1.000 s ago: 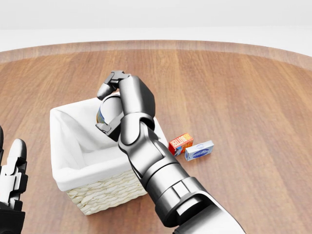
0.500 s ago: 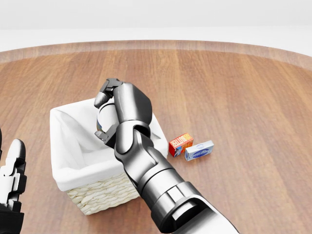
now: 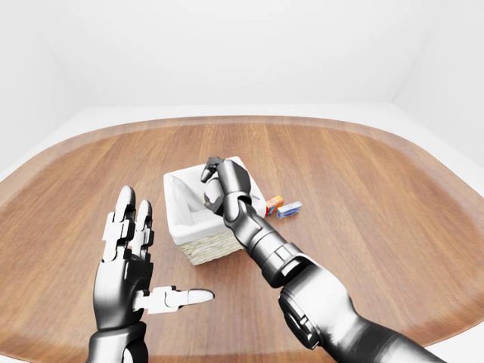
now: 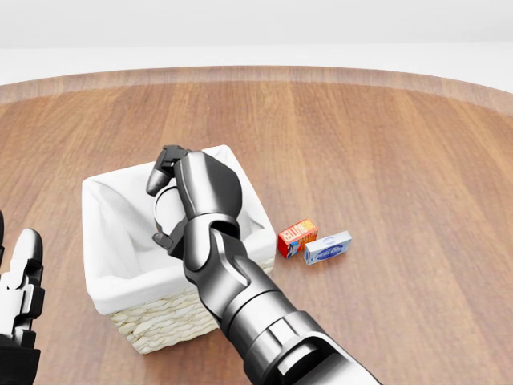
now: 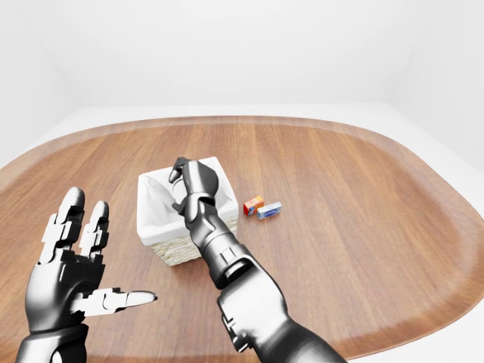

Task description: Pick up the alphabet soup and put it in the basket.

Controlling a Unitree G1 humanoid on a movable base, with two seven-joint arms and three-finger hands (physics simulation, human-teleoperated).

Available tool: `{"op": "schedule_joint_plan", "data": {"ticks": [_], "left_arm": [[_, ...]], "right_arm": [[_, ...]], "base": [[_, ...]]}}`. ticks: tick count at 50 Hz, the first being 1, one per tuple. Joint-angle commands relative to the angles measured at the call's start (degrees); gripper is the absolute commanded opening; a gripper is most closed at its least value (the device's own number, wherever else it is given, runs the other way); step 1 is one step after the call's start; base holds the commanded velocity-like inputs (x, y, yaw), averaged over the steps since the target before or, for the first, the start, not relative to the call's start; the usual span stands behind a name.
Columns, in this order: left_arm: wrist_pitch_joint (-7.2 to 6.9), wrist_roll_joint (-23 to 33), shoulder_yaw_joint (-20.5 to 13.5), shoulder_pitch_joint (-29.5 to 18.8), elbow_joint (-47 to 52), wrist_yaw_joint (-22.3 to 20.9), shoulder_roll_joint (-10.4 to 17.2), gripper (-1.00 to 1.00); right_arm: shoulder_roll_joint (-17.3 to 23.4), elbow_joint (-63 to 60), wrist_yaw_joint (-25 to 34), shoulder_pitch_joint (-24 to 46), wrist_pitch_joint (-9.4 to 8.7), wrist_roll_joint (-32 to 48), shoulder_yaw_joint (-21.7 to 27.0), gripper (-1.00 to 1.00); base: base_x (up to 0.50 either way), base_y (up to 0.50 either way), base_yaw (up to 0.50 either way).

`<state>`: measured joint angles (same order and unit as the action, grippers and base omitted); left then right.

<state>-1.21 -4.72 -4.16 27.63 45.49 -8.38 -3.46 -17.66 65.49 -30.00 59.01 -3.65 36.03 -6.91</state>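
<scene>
1. Our right robot hand [image 4: 172, 204] hangs curled over the basket [image 4: 108, 297] at centre-left of the head view; the alphabet soup shows between the fingers, which grip it
2. Our left robot hand [image 3: 128, 257] is spread, idle over the worktop [image 4: 385, 144]

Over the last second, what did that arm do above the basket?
The right hand sank lower into the basket and slid toward the head view's left. The can it held a second ago still shows, held between the fingers. The basket, the two small boxes and the open left hand stayed put.
</scene>
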Motion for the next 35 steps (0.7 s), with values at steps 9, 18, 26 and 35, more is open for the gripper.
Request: {"op": "schedule_joint_plan", "data": {"ticks": [9,18,26,35], "left_arm": [[-0.25,-0.4,-0.4,0.4,0.7,-0.4,-0.2,1.00],[-0.35,-0.6,-0.6,0.8,1.3,-0.7,-0.4,1.00],[-0.44,-0.6,-0.7,1.1,1.8,-0.9,-0.6,1.00],[-0.41,-0.5,-0.6,1.1,1.8,-0.9,-0.7,1.00]], "right_arm": [[-0.7,-0.7,0.0,-0.1,0.04,4.1,-0.6,-0.93],[-1.0,-1.1,0.0,-0.4,-0.57,4.7,-0.8,1.00],[-1.1,-0.7,0.0,-0.8,-0.34,5.3,-0.9,1.00],[-1.1,-0.2,0.0,-0.7,-0.21,4.9,-0.5,1.00]], "base": [[0.00,0.00,0.00],[0.00,0.00,0.00],[0.00,0.00,0.00],[0.00,0.00,0.00]]}}
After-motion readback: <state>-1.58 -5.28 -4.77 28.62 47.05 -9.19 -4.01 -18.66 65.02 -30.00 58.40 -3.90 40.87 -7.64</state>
